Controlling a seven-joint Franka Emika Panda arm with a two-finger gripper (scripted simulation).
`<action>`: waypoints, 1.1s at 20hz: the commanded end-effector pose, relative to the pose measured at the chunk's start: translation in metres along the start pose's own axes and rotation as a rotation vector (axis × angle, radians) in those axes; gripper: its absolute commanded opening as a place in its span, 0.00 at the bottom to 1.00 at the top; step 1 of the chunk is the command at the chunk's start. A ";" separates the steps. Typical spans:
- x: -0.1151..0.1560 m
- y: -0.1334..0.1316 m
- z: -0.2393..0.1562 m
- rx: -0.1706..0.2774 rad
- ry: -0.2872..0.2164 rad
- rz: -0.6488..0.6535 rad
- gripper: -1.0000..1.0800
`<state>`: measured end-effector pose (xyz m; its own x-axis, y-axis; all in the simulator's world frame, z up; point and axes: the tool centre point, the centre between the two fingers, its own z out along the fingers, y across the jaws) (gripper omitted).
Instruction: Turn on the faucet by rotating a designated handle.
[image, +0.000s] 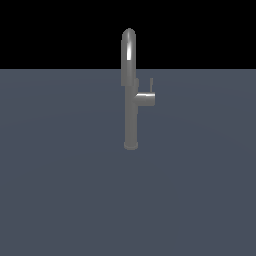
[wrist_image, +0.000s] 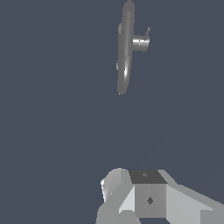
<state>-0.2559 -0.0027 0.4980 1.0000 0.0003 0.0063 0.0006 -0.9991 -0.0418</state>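
The faucet (image: 130, 95) stands upright a little above the middle of the exterior frame, just right of its centre line, on a flat dark blue-grey floor (image: 60, 190) that fills the lower three quarters of the picture under a black band. Its arched top reaches into that black band and its small round base sits on the floor near the frame's middle. A short horizontal stub (image: 146, 99) juts from the column toward the exterior view's right, and the handle (image: 151, 85), a thin rod, rises upright from the stub's outer end, close beside the column but apart from it. No arm or gripper shows in the exterior view. In the wrist view the gripper (wrist_image: 148, 197) appears only as a pale grey blocky body at the lower edge of the frame, while the faucet (wrist_image: 125, 48) lies in the upper middle, well apart from it with bare floor between. The handle (wrist_image: 147, 32) there sticks out from the stub's end at a slight tilt. The fingers cannot be made out, so whether the hand is spread or closed cannot be told. No writing, brand or label can be read on any surface.
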 end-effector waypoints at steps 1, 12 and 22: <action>0.000 0.000 0.000 0.000 0.000 0.000 0.00; 0.016 -0.002 0.000 0.042 -0.040 0.045 0.00; 0.060 -0.003 0.003 0.156 -0.151 0.169 0.00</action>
<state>-0.2044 0.0008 0.4962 0.9820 -0.1293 -0.1378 -0.1516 -0.9743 -0.1665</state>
